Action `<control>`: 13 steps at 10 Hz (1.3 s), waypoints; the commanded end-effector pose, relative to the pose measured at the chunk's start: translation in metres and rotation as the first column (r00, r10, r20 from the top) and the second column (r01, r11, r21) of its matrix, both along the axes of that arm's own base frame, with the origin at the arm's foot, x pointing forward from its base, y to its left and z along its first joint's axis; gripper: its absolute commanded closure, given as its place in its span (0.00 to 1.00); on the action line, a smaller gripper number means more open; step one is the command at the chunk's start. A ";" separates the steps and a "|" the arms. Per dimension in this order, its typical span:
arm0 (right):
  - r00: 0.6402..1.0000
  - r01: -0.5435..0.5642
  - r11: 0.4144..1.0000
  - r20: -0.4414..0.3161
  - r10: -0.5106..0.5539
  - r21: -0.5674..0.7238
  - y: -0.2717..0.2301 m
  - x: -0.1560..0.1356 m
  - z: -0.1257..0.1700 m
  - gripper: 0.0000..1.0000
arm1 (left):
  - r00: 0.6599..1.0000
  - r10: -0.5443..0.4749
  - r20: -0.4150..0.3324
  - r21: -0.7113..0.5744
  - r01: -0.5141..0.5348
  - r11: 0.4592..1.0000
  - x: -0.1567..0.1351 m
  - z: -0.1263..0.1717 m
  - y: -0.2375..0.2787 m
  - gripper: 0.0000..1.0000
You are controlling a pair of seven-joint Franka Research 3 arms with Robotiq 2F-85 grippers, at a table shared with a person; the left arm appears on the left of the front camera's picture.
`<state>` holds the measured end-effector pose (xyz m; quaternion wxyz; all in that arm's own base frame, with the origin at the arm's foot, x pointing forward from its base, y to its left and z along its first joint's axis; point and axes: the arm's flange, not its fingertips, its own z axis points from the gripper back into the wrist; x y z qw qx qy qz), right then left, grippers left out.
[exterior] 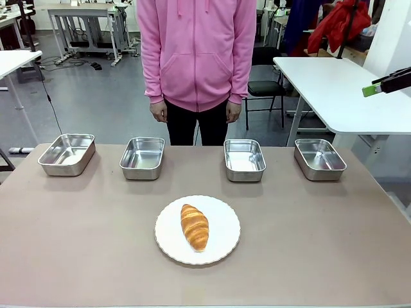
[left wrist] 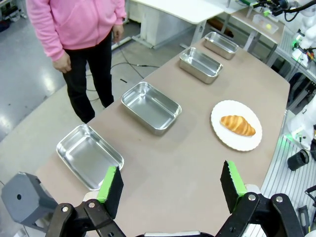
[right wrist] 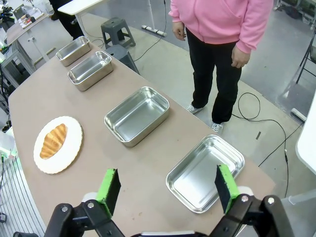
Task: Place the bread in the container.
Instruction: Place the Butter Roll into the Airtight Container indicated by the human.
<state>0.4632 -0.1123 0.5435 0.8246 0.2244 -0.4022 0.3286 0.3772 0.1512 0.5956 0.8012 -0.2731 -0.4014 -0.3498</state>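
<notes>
Plainly, the croissant (exterior: 194, 226) lies on the white plate (exterior: 221, 224) at the middle of the table (exterior: 77, 256), its tapered ends pointing to 12 and 6 o'clock in the front view. Four steel pans (exterior: 142, 158) stand in a row beyond it toward 12 o'clock, all bare inside; which one is the container I cannot tell. The left gripper (left wrist: 171, 169) hangs above the table's edge, jaws spread wide and gripping nothing, with the croissant well apart at about 2 o'clock in its wrist view. The right gripper (right wrist: 167, 172) is likewise wide apart and empty, the croissant well apart between 9 and 10 o'clock. A person (exterior: 196, 51) stands at the far side, hands down.
</notes>
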 end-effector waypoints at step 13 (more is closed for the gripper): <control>1.000 -0.002 1.000 0.002 0.002 0.001 0.001 0.000 0.000 0.00 | 1.000 -0.001 0.006 -0.001 0.001 1.000 0.000 0.001 -0.001 0.00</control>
